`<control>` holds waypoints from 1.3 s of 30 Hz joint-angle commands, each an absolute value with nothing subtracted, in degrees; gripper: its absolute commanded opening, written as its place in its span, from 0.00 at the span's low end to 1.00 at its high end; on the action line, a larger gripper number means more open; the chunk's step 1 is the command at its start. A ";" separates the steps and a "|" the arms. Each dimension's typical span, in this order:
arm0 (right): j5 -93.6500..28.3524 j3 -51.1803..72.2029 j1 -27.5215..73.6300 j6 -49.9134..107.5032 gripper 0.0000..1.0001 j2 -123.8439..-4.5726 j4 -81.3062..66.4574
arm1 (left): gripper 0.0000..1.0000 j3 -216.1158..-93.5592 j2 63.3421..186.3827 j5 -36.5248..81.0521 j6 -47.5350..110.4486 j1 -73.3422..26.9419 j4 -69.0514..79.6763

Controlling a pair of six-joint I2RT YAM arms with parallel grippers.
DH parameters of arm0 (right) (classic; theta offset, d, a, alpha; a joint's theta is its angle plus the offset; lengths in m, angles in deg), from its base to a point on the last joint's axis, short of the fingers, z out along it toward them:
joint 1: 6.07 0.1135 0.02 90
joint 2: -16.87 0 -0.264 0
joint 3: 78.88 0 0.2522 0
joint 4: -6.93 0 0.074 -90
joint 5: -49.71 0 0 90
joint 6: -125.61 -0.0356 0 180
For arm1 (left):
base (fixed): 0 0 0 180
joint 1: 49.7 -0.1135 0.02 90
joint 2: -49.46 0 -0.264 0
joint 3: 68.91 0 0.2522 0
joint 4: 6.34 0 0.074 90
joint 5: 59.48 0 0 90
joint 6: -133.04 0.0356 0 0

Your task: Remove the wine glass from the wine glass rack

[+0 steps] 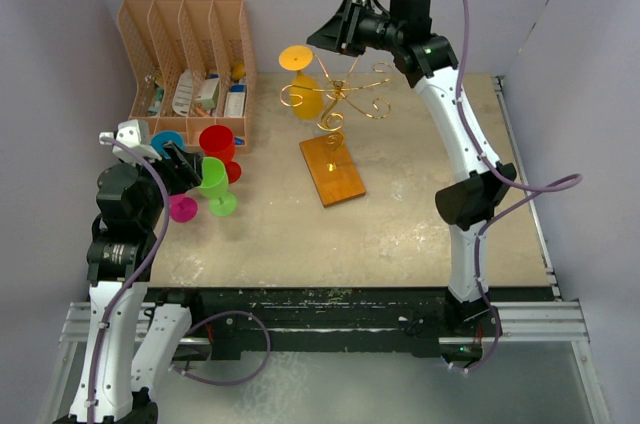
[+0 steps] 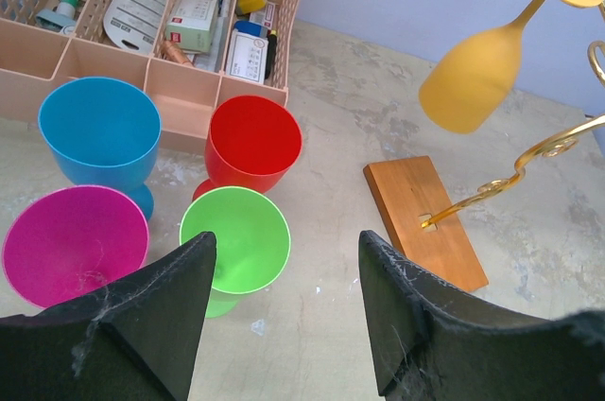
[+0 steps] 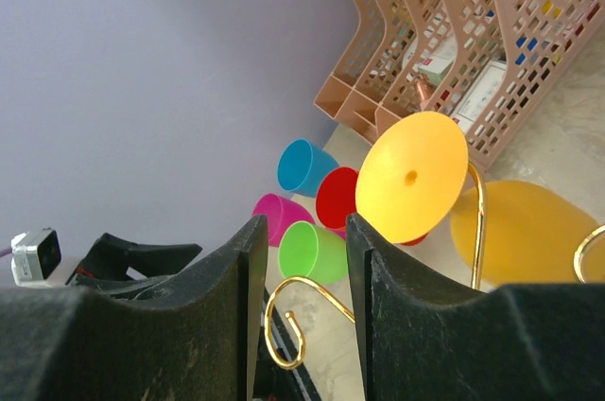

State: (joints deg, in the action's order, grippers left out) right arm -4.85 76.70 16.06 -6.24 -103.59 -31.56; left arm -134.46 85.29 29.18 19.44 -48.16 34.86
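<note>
We hover our right gripper point(image 3: 301, 231), narrowly parted and empty, beside the wine glass rack point(image 1: 333, 172) to seize its hanging wine glass point(image 3: 413, 174).

I read the wine glass point(image 2: 470, 77) as smooth yellow plastic with a soft, matt look. The rack point(image 2: 556, 146) is thin gold wire, shiny like polished metal, on a base point(image 2: 424, 219) of orange-brown wood. The table point(image 1: 420, 224) looks rough and scuffed. The green cup point(image 2: 234, 235), like the 3 others, is smooth bright plastic. The organizer point(image 2: 180, 98) is matt peach plastic.
</note>
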 commanded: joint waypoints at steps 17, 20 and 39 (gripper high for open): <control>-15.56 80.46 17.56 3.49 0.40 -103.81 -38.33 | 0.66 -134.54 86.56 27.85 18.53 -47.94 31.28; -18.67 75.57 17.65 4.59 0.39 -98.16 -36.30 | 0.70 -134.94 90.08 27.71 15.10 -47.94 28.11; -30.53 44.38 17.62 12.52 0.44 -48.51 -37.87 | 0.64 -167.12 142.20 -15.43 -26.17 -51.41 -6.97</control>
State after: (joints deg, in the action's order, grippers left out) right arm -27.89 50.47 17.54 10.66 -51.75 -36.98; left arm -165.60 134.47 0.35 -7.44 -50.06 11.54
